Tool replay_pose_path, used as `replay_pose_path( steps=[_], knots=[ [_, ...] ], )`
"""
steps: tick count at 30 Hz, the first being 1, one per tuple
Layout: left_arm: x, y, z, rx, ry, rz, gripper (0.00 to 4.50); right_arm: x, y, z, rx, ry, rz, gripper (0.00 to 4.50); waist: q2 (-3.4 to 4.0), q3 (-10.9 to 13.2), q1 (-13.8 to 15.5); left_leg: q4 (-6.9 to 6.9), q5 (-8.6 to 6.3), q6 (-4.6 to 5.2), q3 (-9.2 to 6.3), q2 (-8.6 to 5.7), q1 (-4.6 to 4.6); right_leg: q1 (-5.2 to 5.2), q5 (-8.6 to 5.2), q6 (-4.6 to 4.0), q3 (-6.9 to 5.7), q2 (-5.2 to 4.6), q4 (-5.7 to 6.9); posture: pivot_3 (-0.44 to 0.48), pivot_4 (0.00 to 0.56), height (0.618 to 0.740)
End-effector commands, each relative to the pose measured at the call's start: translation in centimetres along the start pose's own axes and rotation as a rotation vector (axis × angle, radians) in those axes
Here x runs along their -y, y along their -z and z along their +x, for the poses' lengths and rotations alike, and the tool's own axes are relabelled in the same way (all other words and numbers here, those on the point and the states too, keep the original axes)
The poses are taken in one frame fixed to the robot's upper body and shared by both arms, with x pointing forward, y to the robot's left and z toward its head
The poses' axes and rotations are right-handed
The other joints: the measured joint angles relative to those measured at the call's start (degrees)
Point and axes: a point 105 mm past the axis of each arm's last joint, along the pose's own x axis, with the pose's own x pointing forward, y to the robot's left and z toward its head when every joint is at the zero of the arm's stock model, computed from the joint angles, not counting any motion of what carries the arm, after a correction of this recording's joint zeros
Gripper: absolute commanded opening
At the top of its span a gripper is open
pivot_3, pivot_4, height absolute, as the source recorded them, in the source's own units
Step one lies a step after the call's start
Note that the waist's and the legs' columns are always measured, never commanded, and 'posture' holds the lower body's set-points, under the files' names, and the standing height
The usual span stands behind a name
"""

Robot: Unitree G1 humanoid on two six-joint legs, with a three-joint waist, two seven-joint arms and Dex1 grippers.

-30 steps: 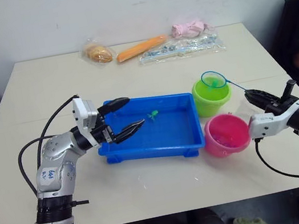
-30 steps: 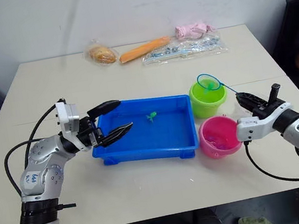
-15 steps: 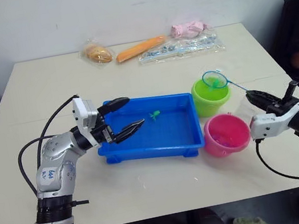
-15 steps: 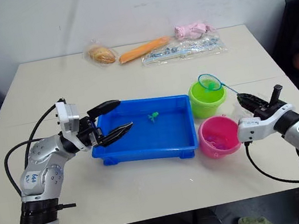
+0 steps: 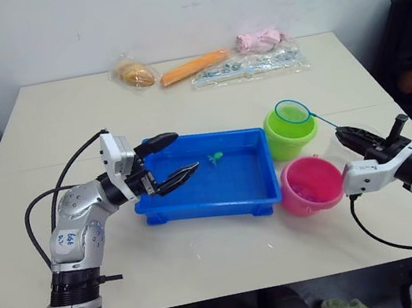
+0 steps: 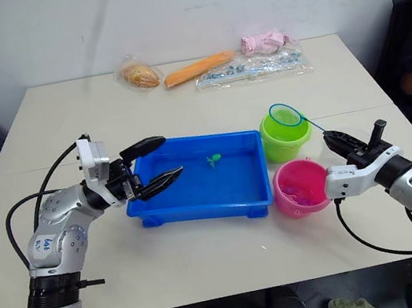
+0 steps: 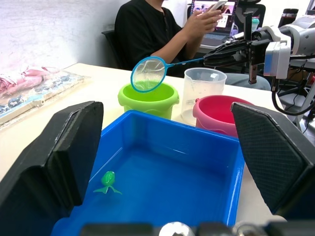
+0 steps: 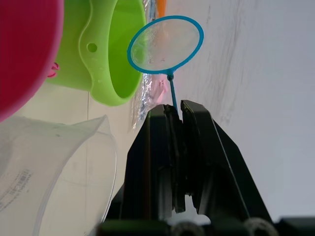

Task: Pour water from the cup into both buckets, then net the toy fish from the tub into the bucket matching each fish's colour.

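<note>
Beige table: blue-rimmed net (fine mesh) above green bucket.

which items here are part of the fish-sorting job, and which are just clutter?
In play:
- net, held by the right gripper over the green bucket
- pink bucket
- blue tub with one green fish
- clear cup
- left gripper, open over the tub

Clutter, far edge of table:
- bagged bread
- orange packet
- pink bundle
- clear bag

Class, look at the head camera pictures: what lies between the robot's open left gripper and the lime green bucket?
The blue tub lies between the left gripper and the green bucket, with one green fish inside it, as the left eye view shows.
</note>
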Motion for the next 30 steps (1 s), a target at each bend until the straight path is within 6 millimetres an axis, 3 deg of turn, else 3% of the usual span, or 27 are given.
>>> replay_pose_path(
  steps=[1, 4, 7, 10, 13, 16, 18, 23, 30],
  knots=[
    [0.3, -0.9, -0.1, 0.016, 0.008, 0.039, 4.47, 3.4, 0.3, 0.0, -0.001, 0.137, 0.159, 0.00, 0.00, 0.00, 0.00, 0.00, 0.00, 0.00, 0.00, 0.00, 0.00, 0.00, 0.00, 0.00, 0.00, 0.00, 0.00, 0.000, 0.150, 0.740],
    [0.1, -0.8, -0.7, 0.004, 0.002, 0.041, 4.47, 4.3, -1.9, 0.4, 0.125, 0.131, 0.449, 0.00, 0.00, 0.00, -0.05, 0.00, 0.00, 0.00, -0.03, 0.03, 0.03, 0.03, 0.00, 0.00, 0.03, 0.07, 0.00, 0.000, 0.150, 0.740],
    [-0.4, -1.1, -1.9, -0.005, -0.012, 0.053, 4.47, 5.6, -4.8, 1.0, 0.291, 0.042, 0.882, 0.00, 0.00, 0.00, -0.25, -0.01, 0.01, -0.02, -0.21, 0.12, 0.05, 0.02, 0.00, -0.02, 0.09, 0.20, 0.02, 0.000, 0.150, 0.740],
    [-0.9, -1.2, -3.2, -0.025, -0.030, 0.064, 4.47, 5.9, -7.6, 1.5, 0.384, -0.149, 1.195, 0.00, 0.00, 0.00, -0.67, 0.00, 0.01, -0.02, -0.31, 0.14, 0.10, 0.01, 0.00, -0.05, 0.15, 0.18, 0.27, 0.000, 0.150, 0.740],
    [-1.5, -1.2, -4.5, -0.043, -0.062, 0.073, 4.47, 4.5, -11.0, 1.4, 0.388, -0.448, 1.406, 0.00, 0.00, 0.00, -0.65, 0.00, -0.02, 0.03, -0.38, 0.24, 0.11, 0.00, -0.03, -0.12, 0.13, 0.05, 0.32, 0.000, 0.150, 0.740],
    [-1.9, -1.0, -5.6, -0.064, -0.090, 0.081, 4.47, 2.6, -13.0, 1.0, 0.337, -0.686, 1.452, 0.00, 0.00, 0.00, -0.56, -0.01, -0.05, 0.11, -0.41, 0.21, 0.11, -0.02, -0.08, -0.21, -0.04, -0.21, 0.32, 0.000, 0.150, 0.740],
    [-2.0, -0.9, -6.0, -0.077, -0.096, 0.085, 4.47, 1.2, -13.0, 1.0, 0.249, -0.778, 1.483, 0.00, 0.00, 0.00, -0.31, -0.01, -0.09, 0.21, -0.41, 0.14, 0.06, -0.04, -0.08, -0.21, -0.08, -0.32, 0.31, 0.000, 0.150, 0.740],
    [-1.8, -0.7, -6.7, -0.094, -0.102, 0.087, 4.47, -0.9, -12.4, 1.7, 0.052, -0.875, 1.553, 0.00, -0.01, -0.01, -0.37, 0.05, -0.15, 0.36, -0.35, 0.01, 0.01, -0.04, -0.06, -0.17, -0.08, -0.47, 0.25, 0.000, 0.150, 0.740],
    [-1.4, -0.5, -6.3, -0.091, -0.093, 0.083, 4.47, -1.8, -11.5, 3.7, -0.081, -0.859, 1.620, 0.00, -0.02, -0.01, -0.67, 0.02, -0.14, 0.30, -0.32, 0.07, -0.13, -0.20, -0.06, -0.17, -0.15, -0.41, 0.32, 0.000, 0.150, 0.740]
  ],
)
